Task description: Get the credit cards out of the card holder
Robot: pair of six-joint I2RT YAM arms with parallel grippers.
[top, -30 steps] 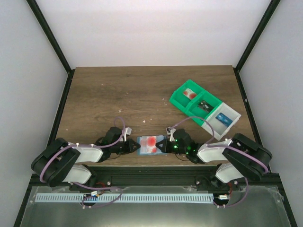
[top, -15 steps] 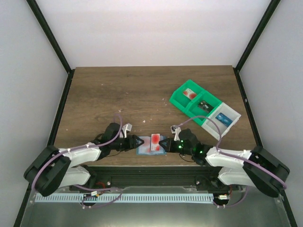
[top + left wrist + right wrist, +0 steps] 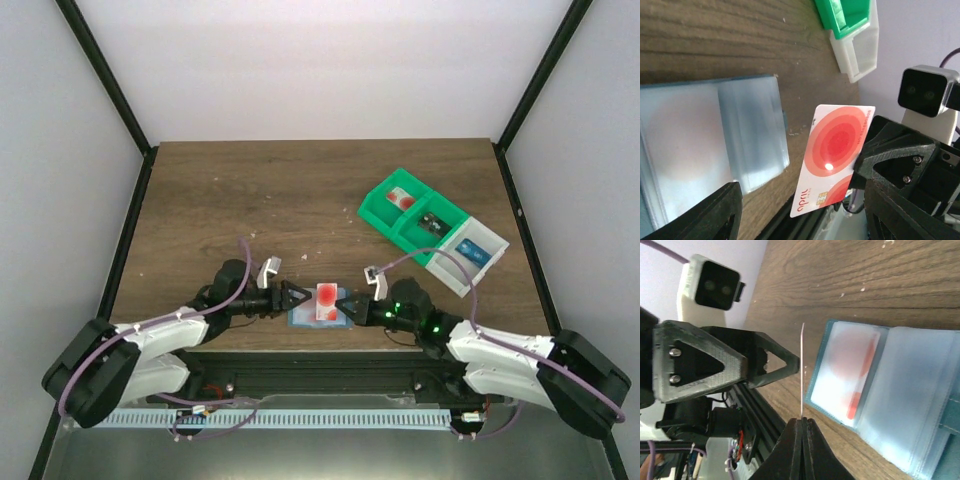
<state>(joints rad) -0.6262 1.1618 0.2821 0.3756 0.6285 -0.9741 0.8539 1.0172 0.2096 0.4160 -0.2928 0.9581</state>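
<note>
The light-blue card holder [image 3: 308, 317] lies open on the table near the front edge, also seen in the left wrist view [image 3: 705, 145] and the right wrist view [image 3: 900, 405]. My right gripper [image 3: 346, 302] [image 3: 803, 421] is shut on one edge of a red-and-white credit card [image 3: 327, 295] [image 3: 837, 150], lifted clear above the holder and edge-on to its own camera [image 3: 802, 370]. Another reddish card [image 3: 860, 370] shows through a holder sleeve. My left gripper [image 3: 293, 297] [image 3: 808, 220] stands open just left of the card, touching nothing.
A row of green and white compartment bins [image 3: 432, 230] [image 3: 855, 35] with small items stands at the right, beyond the right arm. The table's front edge and the black base rail [image 3: 320, 355] run just below the holder.
The left gripper has opened and let go of the card holder. The right gripper has lifted the card off the holder. Both arms have risen a little.
</note>
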